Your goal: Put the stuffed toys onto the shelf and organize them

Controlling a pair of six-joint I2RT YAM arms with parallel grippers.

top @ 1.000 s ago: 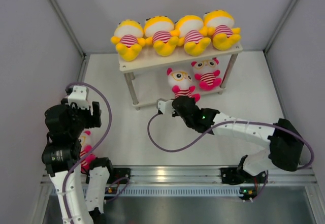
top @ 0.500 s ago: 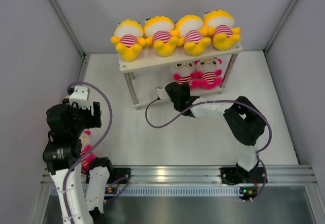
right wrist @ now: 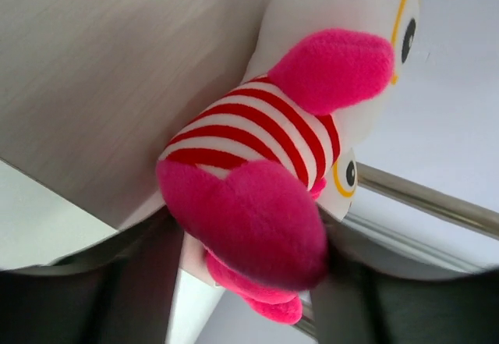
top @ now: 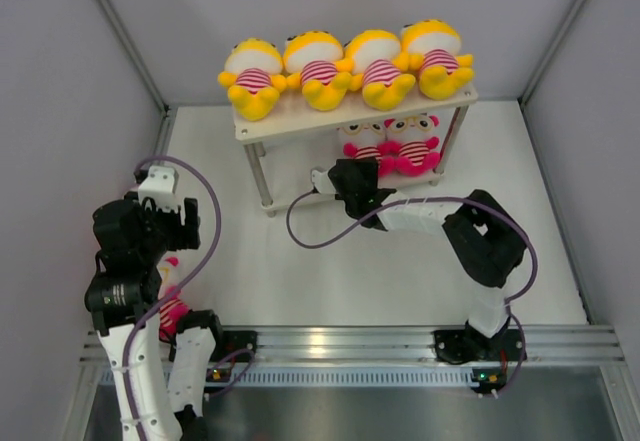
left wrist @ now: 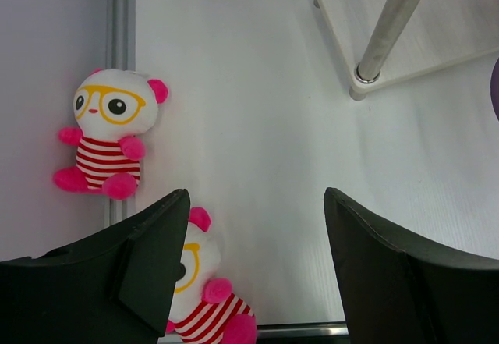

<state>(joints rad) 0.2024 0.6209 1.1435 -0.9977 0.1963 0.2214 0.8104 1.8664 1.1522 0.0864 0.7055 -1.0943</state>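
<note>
2 pink toys [left wrist: 107, 143] at wall: seen best L-wrist.

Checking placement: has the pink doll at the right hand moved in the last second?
Yes: the pink doll moved back onto the shelf, beside the other pink doll.

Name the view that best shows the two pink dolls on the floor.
Left wrist: the upper doll sits whole by the wall; the lower doll is partly hidden by the left gripper. The top view shows only pink scraps of them behind the left arm. The right wrist view shows neither.
</note>
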